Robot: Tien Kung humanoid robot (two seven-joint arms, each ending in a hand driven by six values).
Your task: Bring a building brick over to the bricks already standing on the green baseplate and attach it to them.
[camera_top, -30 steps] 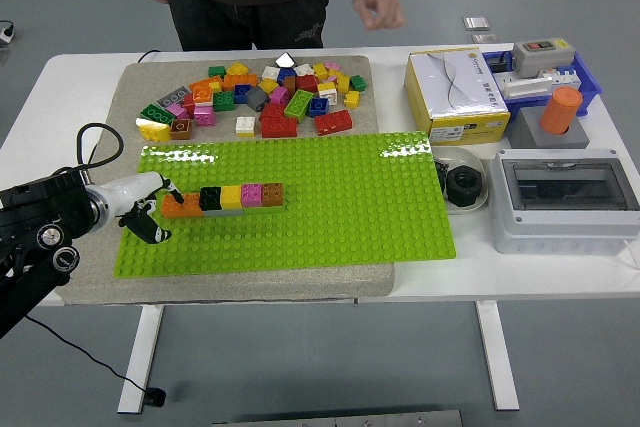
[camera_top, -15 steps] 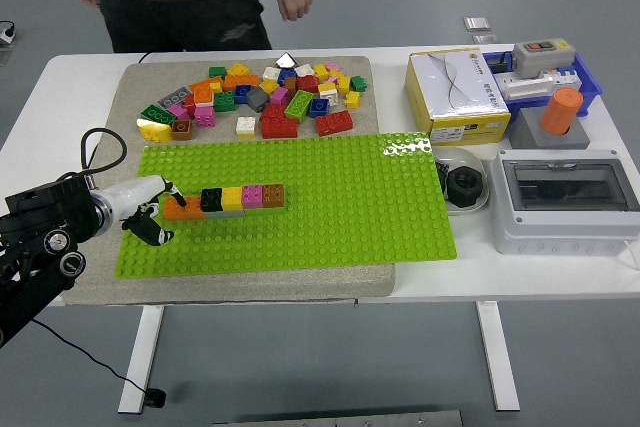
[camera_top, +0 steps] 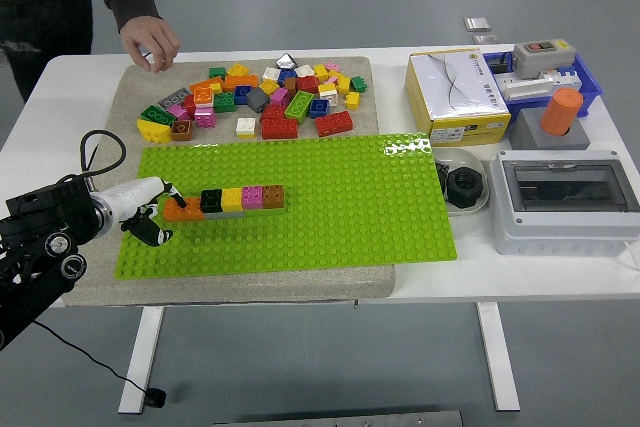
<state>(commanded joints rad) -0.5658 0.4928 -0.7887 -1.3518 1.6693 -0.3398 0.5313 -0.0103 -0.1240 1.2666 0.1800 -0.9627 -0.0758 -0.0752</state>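
A row of bricks point(camera_top: 232, 199) stands on the green baseplate point(camera_top: 340, 197) at its left: orange, black, yellow, pink and brown. My left hand point(camera_top: 150, 215) comes in from the left edge and sits at the row's left end. Its fingertips point(camera_top: 178, 199) are curled onto the orange brick point(camera_top: 183, 209), with the thumb lower down on the plate's left edge. The loose brick pile point(camera_top: 262, 97) lies on the grey mat behind the baseplate. My right arm does not show.
A person stands at the far left, one hand point(camera_top: 150, 44) hanging over the mat's back left corner near the pile. To the right are a yellow-white box point(camera_top: 455, 92), a blue bin point(camera_top: 545, 72), an orange cylinder point(camera_top: 562, 112), a tape roll point(camera_top: 462, 187) and a grey enclosure point(camera_top: 565, 197).
The person has walked from the middle of the far side to the far left, and a hand now hangs by the pile. My left hand has barely shifted at the orange brick.
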